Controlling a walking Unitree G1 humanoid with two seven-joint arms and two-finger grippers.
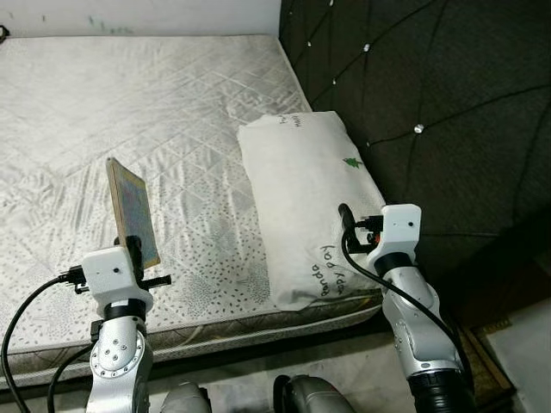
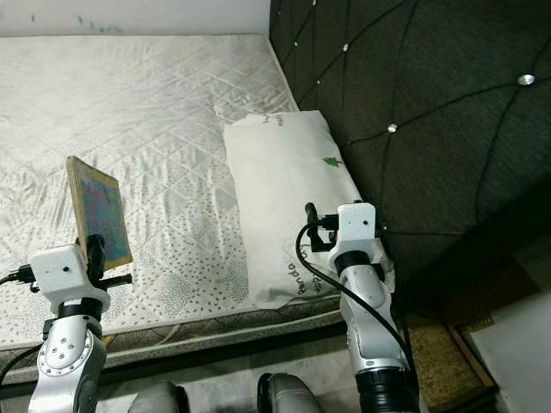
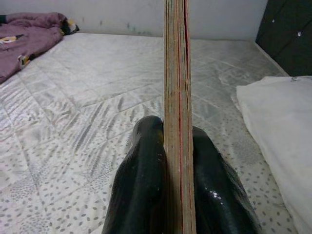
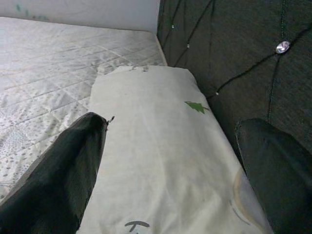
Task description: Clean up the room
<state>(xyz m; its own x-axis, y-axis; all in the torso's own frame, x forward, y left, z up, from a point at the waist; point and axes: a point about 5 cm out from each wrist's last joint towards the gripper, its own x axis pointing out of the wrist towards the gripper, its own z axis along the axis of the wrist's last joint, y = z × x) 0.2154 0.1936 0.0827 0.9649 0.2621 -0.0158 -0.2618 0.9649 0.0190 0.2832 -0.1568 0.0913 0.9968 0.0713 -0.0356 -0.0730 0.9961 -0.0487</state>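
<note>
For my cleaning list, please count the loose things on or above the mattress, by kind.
Books: 1, the book held upright in the left gripper.
Pillows: 1, the white pillow by the headboard.
Blankets: 1, the purple blanket at the far corner.
Total: 3.

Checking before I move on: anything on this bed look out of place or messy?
Yes. A purple blanket lies crumpled at the far corner of the bare mattress. The pillow lies flat beside the headboard. The left gripper holds a book upright.
</note>
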